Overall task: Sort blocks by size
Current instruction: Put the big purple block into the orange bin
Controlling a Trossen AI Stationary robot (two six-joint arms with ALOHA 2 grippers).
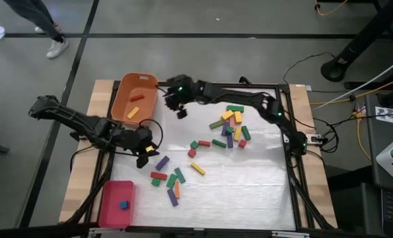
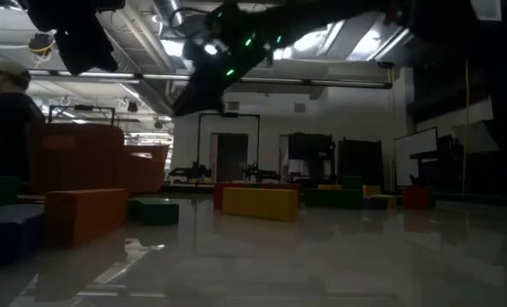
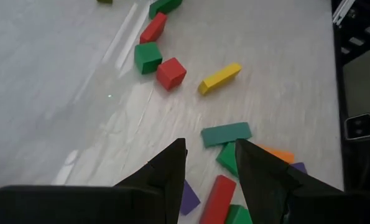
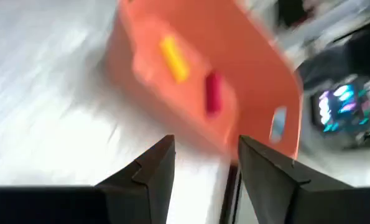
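We judge the sort barely begun. Our right gripper (image 1: pixel 180 112) hangs just beside the orange tub (image 1: pixel 120 106), fingers parted around nothing; two bars, one yellow (image 4: pixel 174 58) and one red (image 4: pixel 213 93), already lie in the tub ahead of it. Our left gripper (image 1: pixel 144 157) hovers over the table with its fingers (image 3: pixel 166 171) apart and nothing between them, a teal bar (image 3: pixel 226 134) just beyond the tips. One blue cube (image 1: pixel 123 205), perhaps the only one, though it is hard to tell, sits in the red tray (image 1: pixel 110 210) behind that hand. Most blocks (image 1: pixel 230 129) remain scattered on the table.
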